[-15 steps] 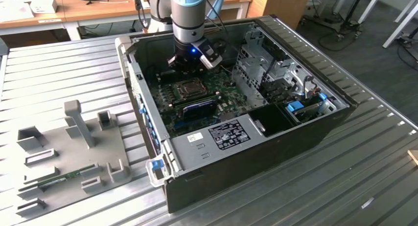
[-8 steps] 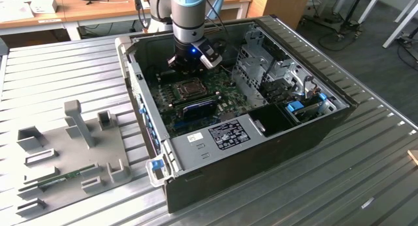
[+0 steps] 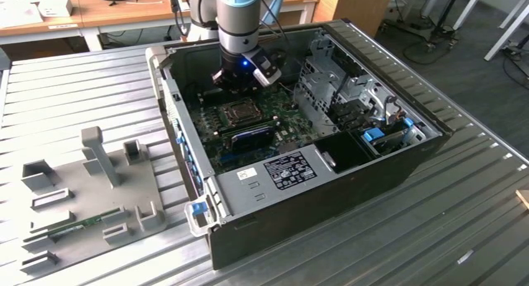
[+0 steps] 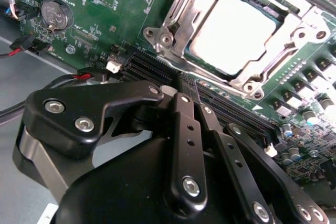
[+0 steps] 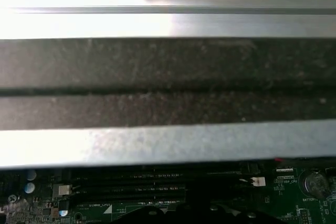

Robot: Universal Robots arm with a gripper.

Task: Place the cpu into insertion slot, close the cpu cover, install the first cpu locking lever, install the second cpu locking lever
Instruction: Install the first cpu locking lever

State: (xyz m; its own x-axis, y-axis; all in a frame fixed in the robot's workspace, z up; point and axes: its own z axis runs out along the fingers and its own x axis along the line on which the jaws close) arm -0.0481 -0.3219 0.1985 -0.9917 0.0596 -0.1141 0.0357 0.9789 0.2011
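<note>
Gripper [image 4: 193,88] closest in the second wrist view, fingers pressed together to a thin tip, holding nothing, poised over the black memory slots [image 4: 157,72] just beside the socket, likely kept narrow for poking at slim parts. Cpu [image 4: 239,34] already seated in the slot [image 4: 173,30], pale top showing through the cover [image 4: 294,24] lying flat over it. Levers not clearly told apart. In the exterior view, gripper [image 3: 240,88] low inside the open case [image 3: 331,193], just above the board [image 3: 285,122].

Pale silver cpu [image 4: 239,35], silvery cpu cover [image 4: 181,17], green circuit board [image 4: 121,3], black claw [image 4: 190,90].
</note>
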